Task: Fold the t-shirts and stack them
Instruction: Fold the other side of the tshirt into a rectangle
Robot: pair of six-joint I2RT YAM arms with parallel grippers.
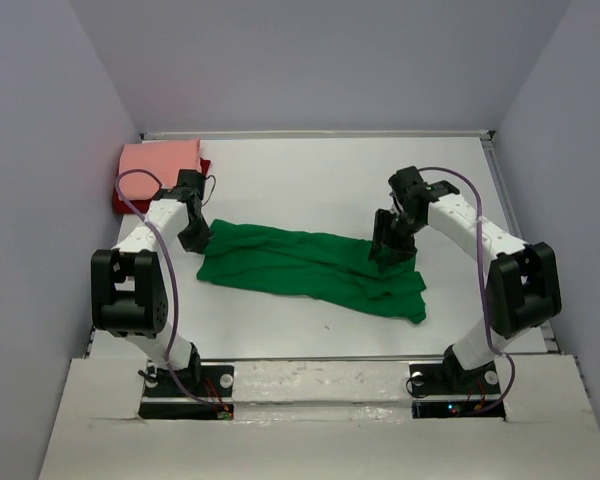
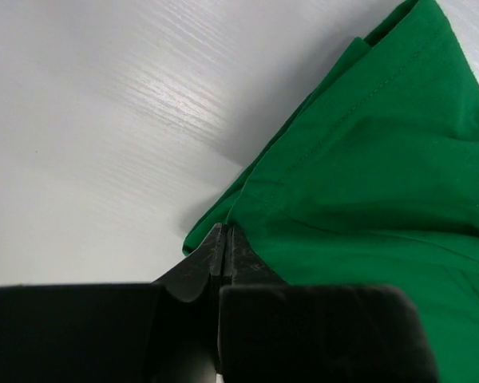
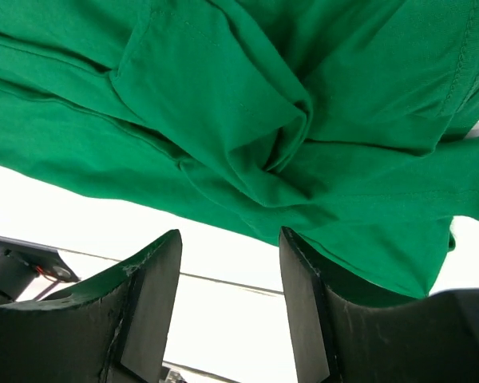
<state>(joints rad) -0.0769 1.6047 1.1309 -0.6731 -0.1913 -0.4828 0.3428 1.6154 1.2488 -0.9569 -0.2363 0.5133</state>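
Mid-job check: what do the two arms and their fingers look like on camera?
Both the left arm and right arm have white links with bulky black joint housings. A thin purple cable loops along each. The fingers are matte black, wedge-shaped, slightly scuffed.

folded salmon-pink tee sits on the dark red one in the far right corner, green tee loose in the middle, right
No, the far left corner. The top external view shows the folded salmon-pink cloth t-shirt on the dark red cloth t-shirt there; the bright green cloth t-shirt does lie loose in the middle.
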